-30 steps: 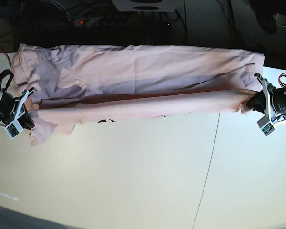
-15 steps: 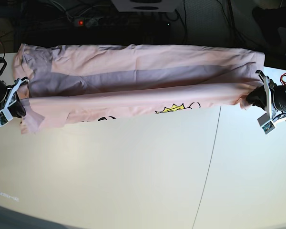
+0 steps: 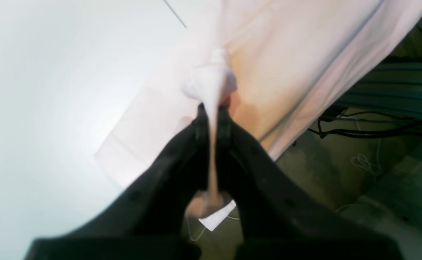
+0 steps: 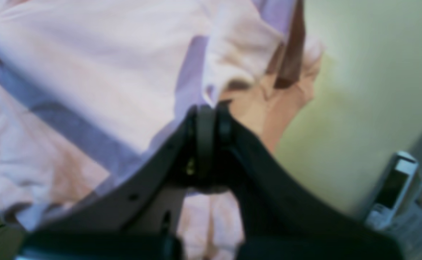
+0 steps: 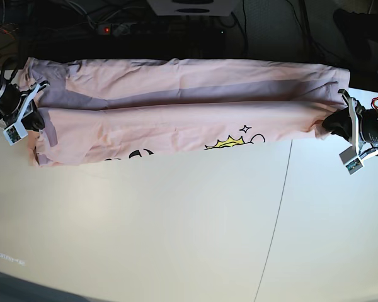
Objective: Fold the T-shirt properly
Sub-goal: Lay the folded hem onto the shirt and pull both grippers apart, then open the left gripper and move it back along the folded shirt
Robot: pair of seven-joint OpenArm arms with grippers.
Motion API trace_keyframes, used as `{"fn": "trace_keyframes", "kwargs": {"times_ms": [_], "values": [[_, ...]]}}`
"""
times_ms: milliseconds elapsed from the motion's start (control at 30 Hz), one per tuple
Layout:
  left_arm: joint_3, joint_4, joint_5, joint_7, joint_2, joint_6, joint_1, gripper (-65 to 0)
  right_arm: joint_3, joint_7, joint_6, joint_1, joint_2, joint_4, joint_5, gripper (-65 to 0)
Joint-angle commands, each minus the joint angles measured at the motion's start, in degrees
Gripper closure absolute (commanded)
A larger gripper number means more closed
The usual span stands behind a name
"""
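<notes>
T-shirt [image 5: 176, 119] lies lengthwise between both arms

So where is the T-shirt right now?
In the base view the T-shirt stretches across the table's far edge, pinched at its ends by the right hand and left hand.

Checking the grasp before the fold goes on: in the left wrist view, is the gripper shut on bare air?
No. A pinched strip of the T-shirt runs between the closed jaws of the left gripper.

T-shirt [image 5: 176, 123]: pale pink | print: black, yellow | table [image 5: 176, 239]: white
</notes>
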Motion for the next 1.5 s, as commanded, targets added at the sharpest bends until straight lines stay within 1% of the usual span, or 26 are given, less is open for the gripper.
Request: {"fn": "trace_keyframes", "kwargs": {"times_ms": [0,33,67,100,133,167,200,233,267,333,400,467,633,700,767,833,867,900,933,967,1000,1167,1267,1300,1367,1467], "values": [[-0.7,0.6,-0.5,-0.2,-1.4,-1.1,-0.1,-7.4,0.9,0.6,2.4,0.4,0.9,0.6,0.3,0.0],[-0.7,0.6,-0.5,-0.2,-1.4,-1.1,0.3,-16.1,0.9,0.4,2.4,0.5,0.4,0.5,0.3,0.0],[-0.7,0.6,-0.5,-0.2,-1.4,-1.1,0.7,-25.1,0.9,0.5,2.4,0.4,0.2,0.5,0.2,-6.0],[-0.7,0.6,-0.2,-0.3,-1.4,-1.1,1.0,-32.4,0.9,0.4,2.4,0.5,-0.2,0.4,0.2,-14.4],[-0.7,0.6,0.2,-0.6,-1.4,-1.1,1.5,-36.1,0.9,0.4,2.4,0.4,-0.5,0.3,0.2,-22.5],[-0.7,0.6,0.7,-1.0,-1.3,-1.1,1.8,-36.3,0.9,0.4,2.4,0.4,-0.7,0.3,0.2,-29.3],[-0.7,0.6,1.4,-1.4,-1.2,-1.1,1.8,-36.3,0.9,0.4,2.4,0.4,-0.7,0.3,0.3,-34.5],[-0.7,0.6,2.3,-1.7,-1.0,-1.1,1.7,-36.3,0.9,0.4,2.3,0.5,-0.6,0.3,0.3,-37.3],[-0.8,0.6,3.1,-2.2,-0.9,-1.1,1.7,-36.3,0.9,0.4,2.3,0.6,-0.6,0.3,0.3,-37.8],[-1.8,0.6,3.5,-2.4,-0.4,-1.1,1.7,-36.2,0.9,0.4,2.3,0.6,-0.6,0.3,1.1,-37.8],[-3.6,0.6,3.1,-2.3,0.1,-1.1,1.7,-36.1,1.4,0.4,2.3,0.8,-0.7,0.4,3.5,-37.7],[-6.4,0.6,1.3,-2.3,0.4,-1.1,1.7,-36.1,2.6,0.4,2.3,0.9,-0.7,0.7,5.9,-37.7],[-14.1,0.6,-4.0,-2.3,0.5,-1.1,1.7,-36.0,9.0,0.4,2.3,0.9,-0.7,2.0,9.4,-37.7],[-16.8,0.6,-6.6,-2.1,0.5,-1.1,1.7,-34.4,11.7,-0.4,2.3,0.9,-0.7,2.6,11.5,-37.7],[-18.6,0.6,-10.1,-0.4,0.5,-1.1,1.7,-29.1,13.6,-2.9,2.3,0.9,-0.7,3.4,14.7,-37.6],[-19.2,0.6,-16.2,3.4,0.5,-1.1,1.7,-20.2,13.9,-6.2,2.4,0.9,-0.7,4.4,17.8,-36.8],[-19.2,0.6,-19.5,5.8,0.6,-1.1,1.8,-15.3,13.9,-7.8,2.4,0.9,-0.7,5.2,18.8,-34.0],[-19.2,0.6,-20.1,8.2,0.7,-1.1,1.9,-10.9,13.9,-9.1,2.4,0.9,-1.0,6.0,19.6,-27.8],[-19.2,0.6,-20.1,8.8,0.9,-1.1,2.0,-7.7,13.9,-9.9,2.4,0.8,-1.5,6.9,19.6,-18.4],[-19.2,0.9,-20.1,8.8,1.2,-1.1,2.5,-4.1,13.9,-10.4,2.4,0.7,-1.9,7.6,19.6,-6.8],[-19.2,1.2,-20.1,8.8,1.4,-1.1,3.1,-0.8,13.9,-11.0,2.4,0.7,-2.5,8.2,19.6,0.0],[-19.2,6.3,-20.1,8.8,3.8,-1.1,6.8,0.0,13.7,-11.3,2.4,0.4,-3.9,8.4,17.7,0.0],[-19.2,7.6,-20.1,8.7,6.4,-1.1,9.1,0.0,13.6,-10.9,2.4,0.0,-4.6,7.7,15.3,0.0],[-19.2,7.5,-19.0,7.1,7.5,-1.1,9.8,0.0,13.5,-10.4,2.4,-0.4,-4.6,7.1,15.3,0.0],[-19.2,7.5,-14.0,3.8,9.6,-1.1,10.4,0.0,12.9,-10.1,2.4,-0.5,-4.6,5.3,15.3,0.0],[-19.2,7.5,-9.0,-0.3,12.2,-1.1,10.4,0.0,12.0,-8.5,2.4,-0.3,-4.6,2.7,15.2,0.0]]}}
